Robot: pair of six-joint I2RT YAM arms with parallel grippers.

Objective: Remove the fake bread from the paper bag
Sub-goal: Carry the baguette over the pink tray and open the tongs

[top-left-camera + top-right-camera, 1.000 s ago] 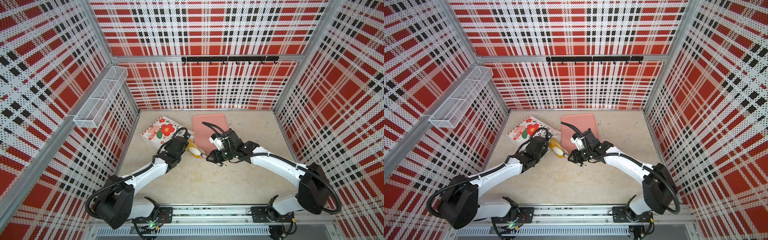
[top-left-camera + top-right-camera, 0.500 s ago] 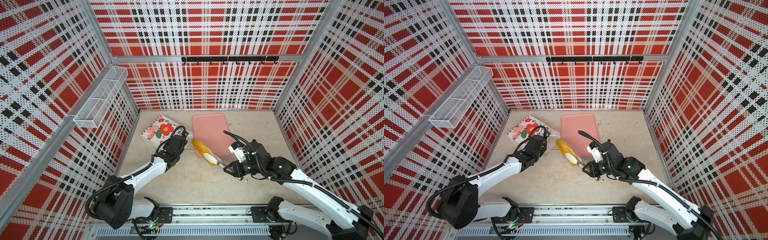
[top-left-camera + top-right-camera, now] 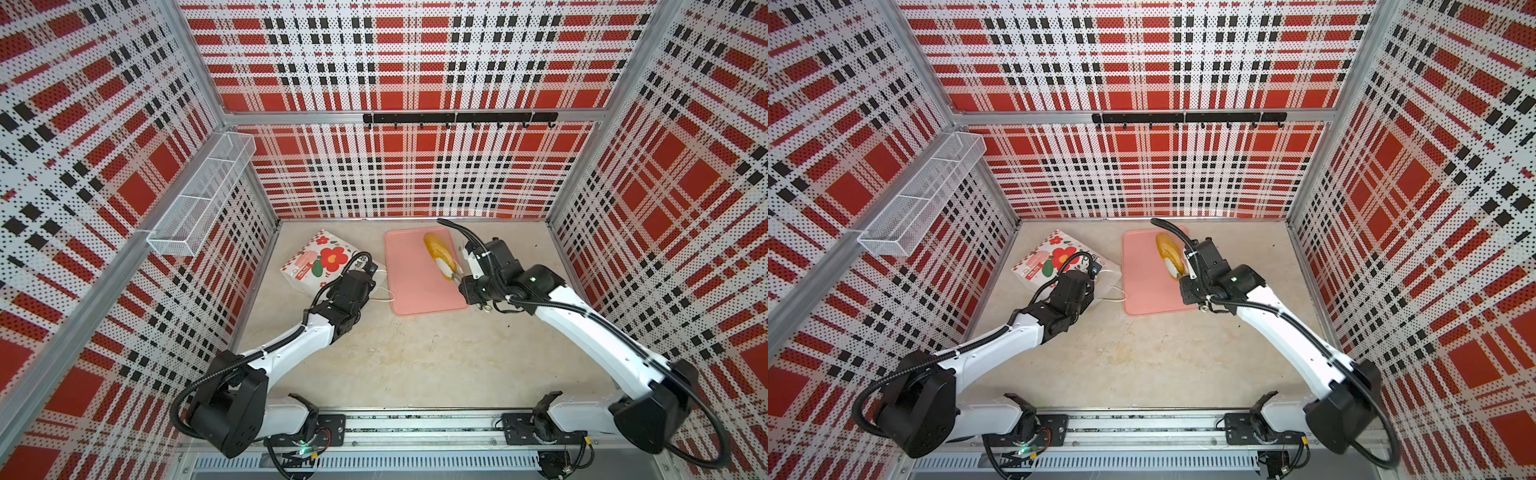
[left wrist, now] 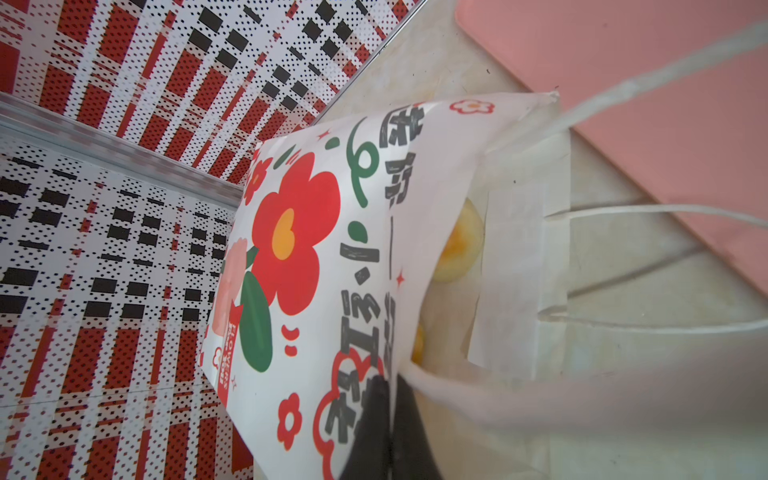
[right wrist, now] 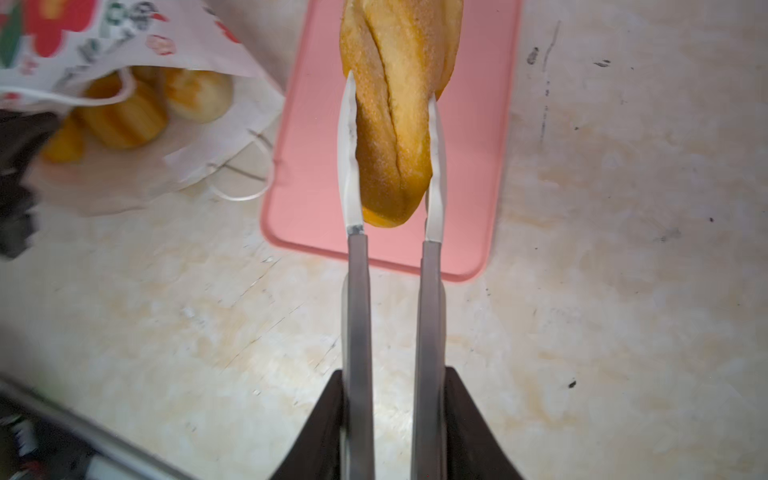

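Golden-brown and slashed down its length, the loaf [image 5: 401,45] is out of the bag and in your right gripper [image 5: 390,124]. Its two long metal fingers [image 5: 347,137], white at the tips, are closed on the loaf's near end from either side. The rest of the loaf sticks out beyond them. In both top views the loaf [image 3: 433,246] [image 3: 1166,246] is over the far right part of the pink tray [image 3: 415,291] [image 3: 1144,291]. The right gripper [image 3: 449,272] [image 3: 1177,272] reaches it from the tray's right edge. You cannot tell from these views whether the loaf's far end touches the tray or hangs just above it.

The bag [image 3: 318,259] [image 3: 1046,259] lies on its side on the desk [image 3: 415,361], just beside the tray on its left. Its flowered face is up and its mouth is turned toward the tray. Your left gripper [image 4: 388,409] is fully closed on the upper edge of that mouth, pinching the paper and holding it lifted.

Through the opening, the right wrist view shows a striped roll [image 5: 124,118] and a round bun [image 5: 199,95] lying on the bag's lower wall, with more bread half hidden behind them. The left wrist view shows a pale bun [image 4: 457,245] inside as well.

The white cord handles [image 3: 384,296] lie on the desk between bag and tray, with one loop close against the tray's left edge.
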